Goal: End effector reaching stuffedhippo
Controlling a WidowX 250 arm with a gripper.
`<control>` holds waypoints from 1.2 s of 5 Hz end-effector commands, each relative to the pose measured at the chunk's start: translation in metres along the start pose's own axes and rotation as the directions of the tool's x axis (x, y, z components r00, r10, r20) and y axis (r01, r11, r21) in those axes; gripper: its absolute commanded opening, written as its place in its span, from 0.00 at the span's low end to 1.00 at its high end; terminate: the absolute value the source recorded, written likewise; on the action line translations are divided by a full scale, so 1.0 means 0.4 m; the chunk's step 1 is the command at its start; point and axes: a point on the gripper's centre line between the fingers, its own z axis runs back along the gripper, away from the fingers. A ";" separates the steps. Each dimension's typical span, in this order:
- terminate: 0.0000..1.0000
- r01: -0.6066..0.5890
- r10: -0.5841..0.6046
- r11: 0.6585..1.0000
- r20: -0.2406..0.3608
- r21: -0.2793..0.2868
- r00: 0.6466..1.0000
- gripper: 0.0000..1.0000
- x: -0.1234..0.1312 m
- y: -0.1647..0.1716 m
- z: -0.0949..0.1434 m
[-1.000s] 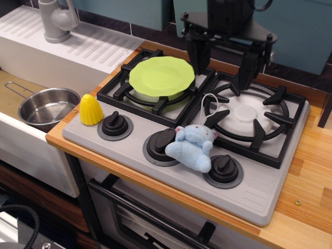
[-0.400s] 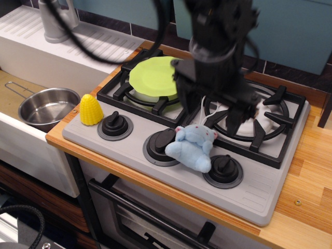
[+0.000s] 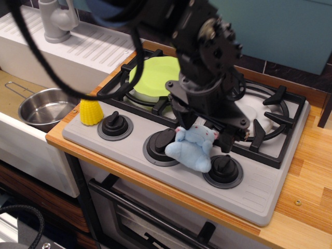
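While hanging low over the toy stove (image 3: 270, 202), gripper (image 3: 203, 127) spread apart, one dark finger (image 3: 179, 115) just behind the hippo's left ear, the other finger (image 3: 227, 136) beside its right ear. No clamp on anything; head of the toy sits between the two fingers, though actual contact cannot be told.

Stuffedhippo (image 3: 193, 148) lying on the grey front panel of the stove, between the middle knob (image 3: 160, 143) and the right knob (image 3: 224, 167), partly over both.

Around it: left knob (image 3: 114, 125) well clear to the left; yellow toy corn (image 3: 90, 109) upright at the stove's front-left corner; green plate (image 3: 151, 75) on the rear-left burner grate, partly hidden by the arm; white burner cap (image 3: 259, 115) under the right-hand grate (image 3: 277, 111), half covered by the gripper body. Steel pot (image 3: 45, 107) in the sink at far left, grey faucet (image 3: 56, 21) behind it. Wooden desk (image 3: 308, 197) carrying the stove.

Bulky black arm (image 3: 205, 46) coming down from the upper left, wrist pitched toward the camera, thick black cable (image 3: 46, 67) looping off to the left.
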 end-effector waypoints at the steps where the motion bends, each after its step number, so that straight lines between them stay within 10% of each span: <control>1: 0.00 0.029 -0.028 0.999 0.096 -0.013 0.995 1.00 -0.010 0.014 -0.066; 6: 0.00 0.027 -0.025 0.999 0.084 -0.022 0.996 1.00 -0.017 0.016 -0.078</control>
